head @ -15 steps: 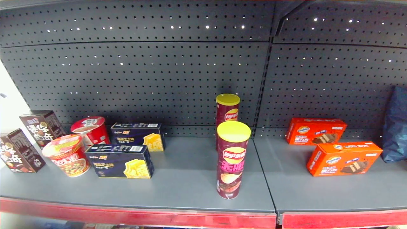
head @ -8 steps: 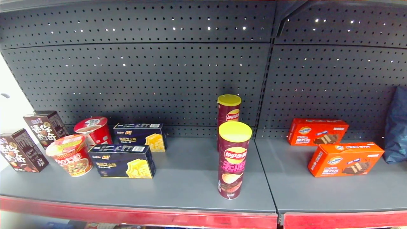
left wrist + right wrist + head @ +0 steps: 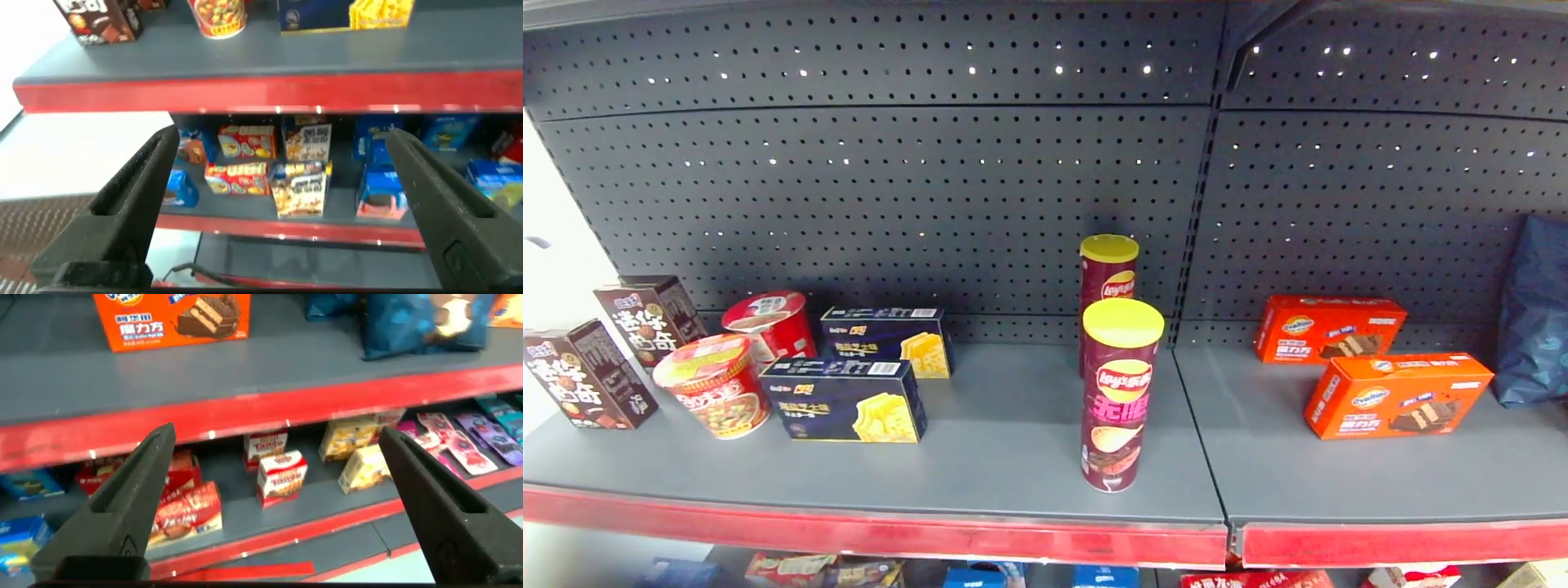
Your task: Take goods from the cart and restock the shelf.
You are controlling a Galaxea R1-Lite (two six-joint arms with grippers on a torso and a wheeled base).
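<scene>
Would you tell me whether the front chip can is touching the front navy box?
Apart. The head view shows bare grey shelf between the front chip can and the front navy box.

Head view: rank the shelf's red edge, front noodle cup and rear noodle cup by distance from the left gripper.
1. Red edge, shelf front, facing the left gripper.
2. Front noodle cup, front row.
3. Rear noodle cup, behind it.

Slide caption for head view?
Partly stocked shelf: brown cartons, noodle cups, navy boxes left; two chip cans centre; two orange boxes, blue bag right.
</scene>
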